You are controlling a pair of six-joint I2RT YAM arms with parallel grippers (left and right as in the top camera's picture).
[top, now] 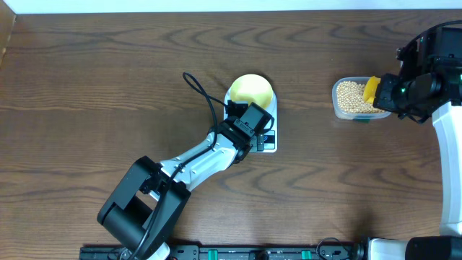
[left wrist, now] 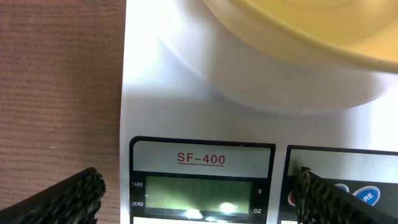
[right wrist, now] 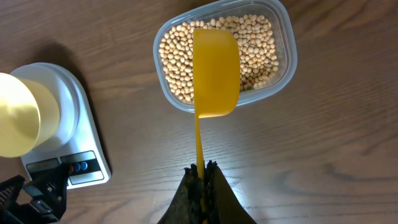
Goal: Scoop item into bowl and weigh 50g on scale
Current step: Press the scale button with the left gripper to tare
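Yellow scoop [right wrist: 216, 71] is pinched by its handle in the right end effector [right wrist: 202, 171] above the beans [right wrist: 258, 50] in the tub [right wrist: 290, 59]; left end effector [left wrist: 199, 199] is spread over the scale [top: 268, 144] carrying the bowl [top: 251, 89]; the reading could be upset by a touch; beans could be spilled in transit.

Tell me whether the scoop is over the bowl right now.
No, the scoop hangs over the tub of beans, apart from the bowl.

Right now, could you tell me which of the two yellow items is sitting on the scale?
The pale cream-yellow bowl sits on the white scale; the brighter yellow scoop is over the clear tub of beans instead.
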